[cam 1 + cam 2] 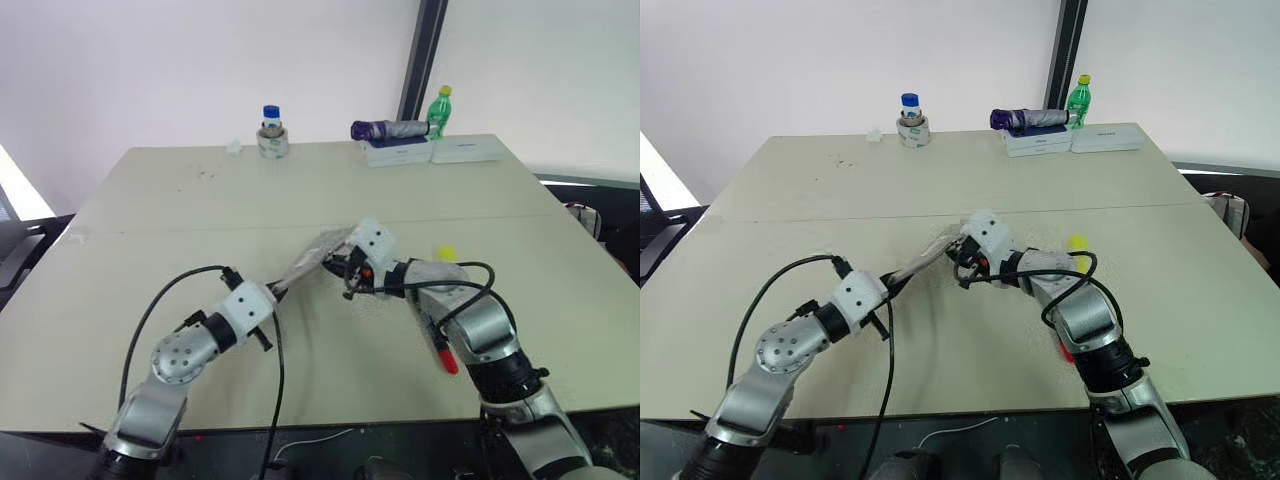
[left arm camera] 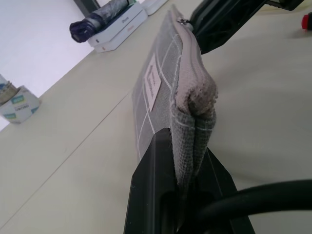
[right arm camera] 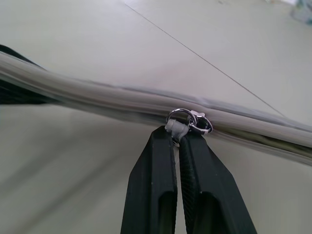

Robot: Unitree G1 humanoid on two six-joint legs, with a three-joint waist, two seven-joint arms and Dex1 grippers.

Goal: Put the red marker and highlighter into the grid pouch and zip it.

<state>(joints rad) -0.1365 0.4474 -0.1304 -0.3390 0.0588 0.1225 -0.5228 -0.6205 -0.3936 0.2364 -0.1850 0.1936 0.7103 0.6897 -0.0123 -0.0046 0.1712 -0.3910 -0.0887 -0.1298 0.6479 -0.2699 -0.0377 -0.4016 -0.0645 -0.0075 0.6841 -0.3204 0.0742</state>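
Note:
The grid pouch (image 1: 312,258) is held edge-up just above the table between my two grippers, its white label (image 2: 152,83) facing sideways. My left gripper (image 1: 275,290) is shut on the pouch's near end (image 2: 192,126). At the far end, my right gripper (image 3: 178,134) is shut on the zipper pull (image 3: 187,123); the zipper line looks closed along the top edge. The red marker (image 1: 440,345) lies on the table under my right forearm, its red end toward the front edge. Just beyond that forearm sits the yellow highlighter (image 1: 446,254), also on the table.
At the table's far edge stand a blue-capped bottle inside a tape roll (image 1: 271,135), a folded purple umbrella (image 1: 390,129) on white boxes (image 1: 400,153), and a green bottle (image 1: 440,108). A black cable (image 1: 275,380) hangs by my left arm.

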